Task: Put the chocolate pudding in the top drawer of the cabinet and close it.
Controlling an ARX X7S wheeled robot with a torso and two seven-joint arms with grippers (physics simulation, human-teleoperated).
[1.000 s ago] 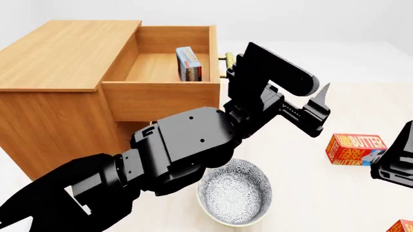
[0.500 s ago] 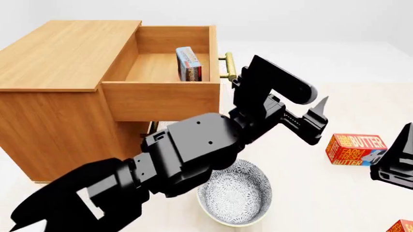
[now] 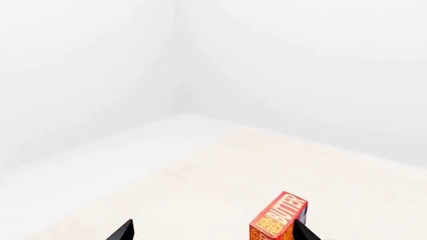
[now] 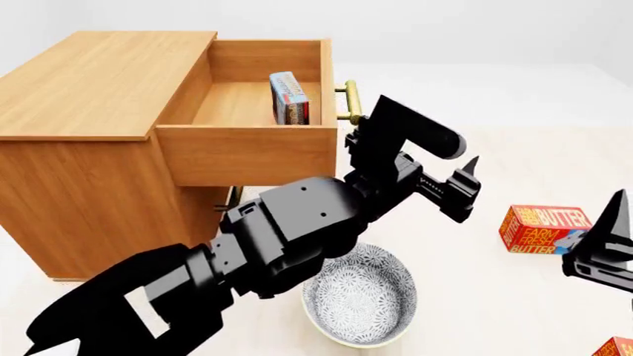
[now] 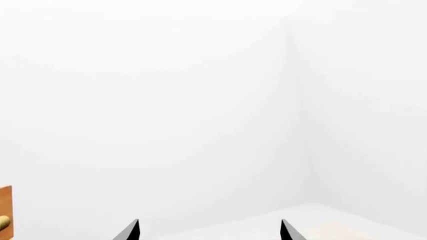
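The chocolate pudding (image 4: 290, 99) stands on edge inside the open top drawer (image 4: 247, 152), so closing is what remains. The brass handle (image 4: 349, 101) runs crosswise just above and behind the left gripper (image 4: 465, 189), whose fingers are spread and empty. The right gripper (image 4: 601, 256) hangs well off beside a butter box (image 4: 542, 229), also open. Below is a pale tabletop (image 4: 494, 297) in a bare white room.

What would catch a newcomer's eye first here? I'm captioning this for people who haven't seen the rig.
The bulky black left arm, its left claw open and empty, fills the centre. Behind it the cabinet has its top drawer pulled out, the chocolate pudding standing inside. A butter box and a patterned bowl sit in front.
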